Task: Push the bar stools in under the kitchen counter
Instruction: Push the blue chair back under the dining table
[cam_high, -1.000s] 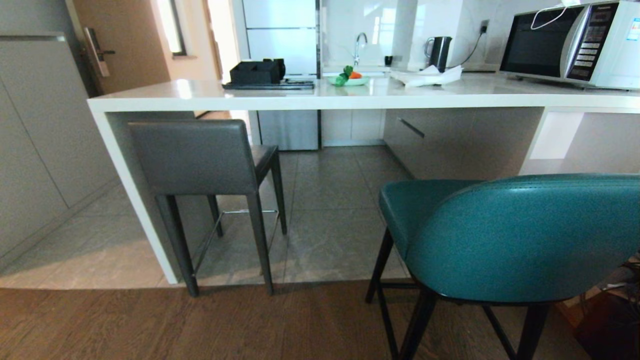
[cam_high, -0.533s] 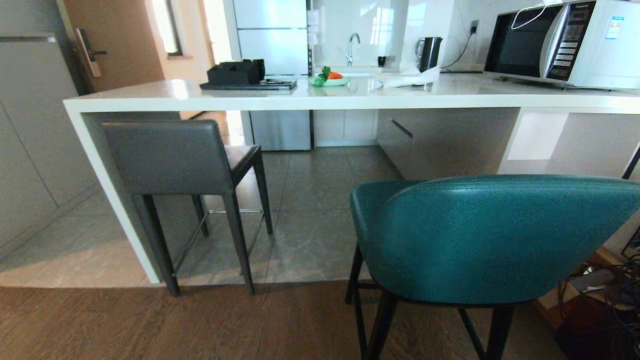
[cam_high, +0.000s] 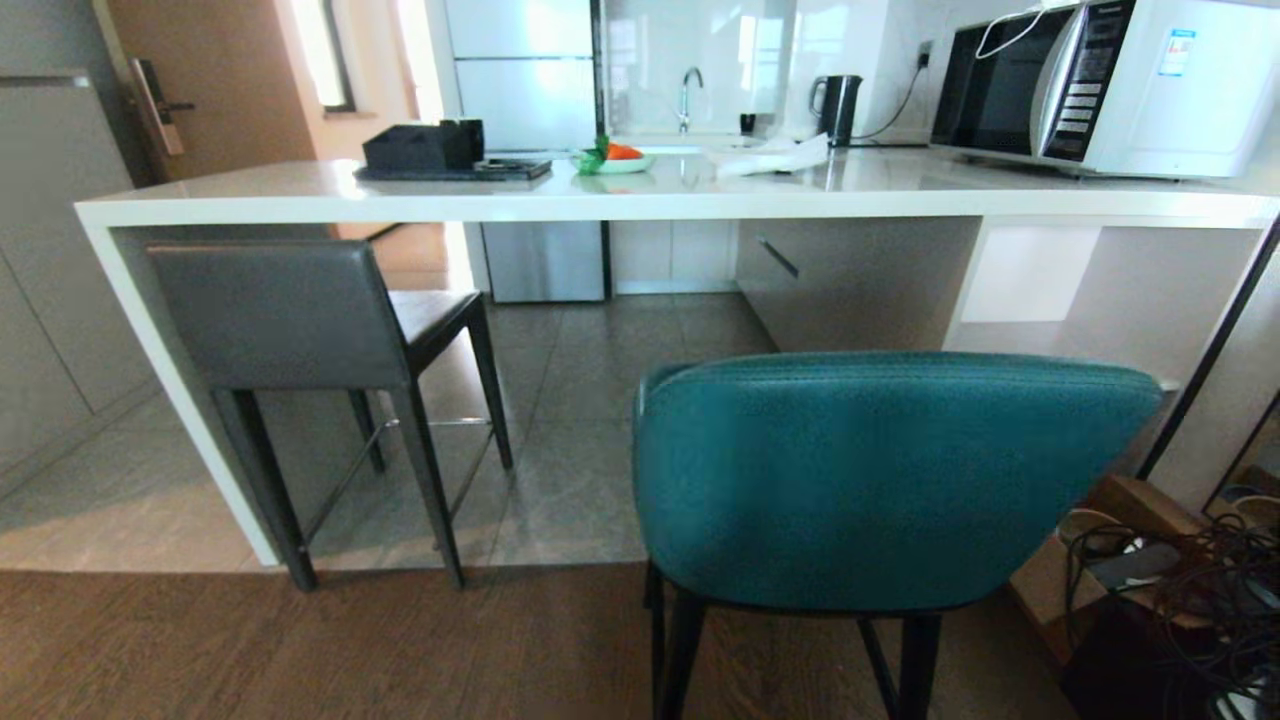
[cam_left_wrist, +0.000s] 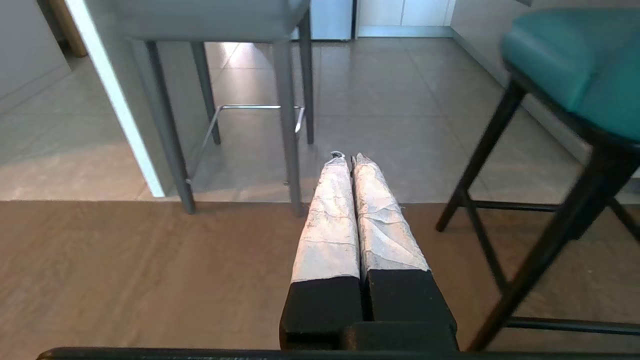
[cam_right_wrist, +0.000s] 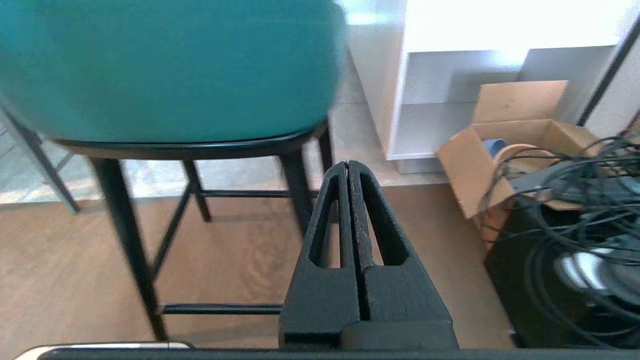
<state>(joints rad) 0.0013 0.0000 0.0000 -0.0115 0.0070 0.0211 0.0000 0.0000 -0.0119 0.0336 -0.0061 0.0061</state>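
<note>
The dark grey bar stool (cam_high: 290, 320) stands at the left, its seat under the kitchen counter (cam_high: 640, 195) beside the white end panel (cam_high: 170, 370). The teal bar stool (cam_high: 880, 480) stands close in front of me, back towards me, out from the counter on the wood floor. Neither arm appears in the head view. My left gripper (cam_left_wrist: 346, 157) is shut and empty, low over the floor between the grey stool's legs (cam_left_wrist: 287, 120) and the teal stool (cam_left_wrist: 575, 65). My right gripper (cam_right_wrist: 347, 165) is shut and empty, just below and right of the teal stool's seat (cam_right_wrist: 165, 65).
On the counter sit a microwave (cam_high: 1090, 85), a kettle (cam_high: 838, 108), a black organiser (cam_high: 425, 148) and a plate of vegetables (cam_high: 612, 158). A cardboard box (cam_high: 1095, 540) and tangled cables (cam_high: 1200, 580) lie on the floor at the right. A black pole (cam_high: 1210, 350) leans there.
The whole scene has slid left in the head view, so the camera has turned or driven to the right. The teal stool now sits nearer the picture's middle. Cables and box have come into view.
</note>
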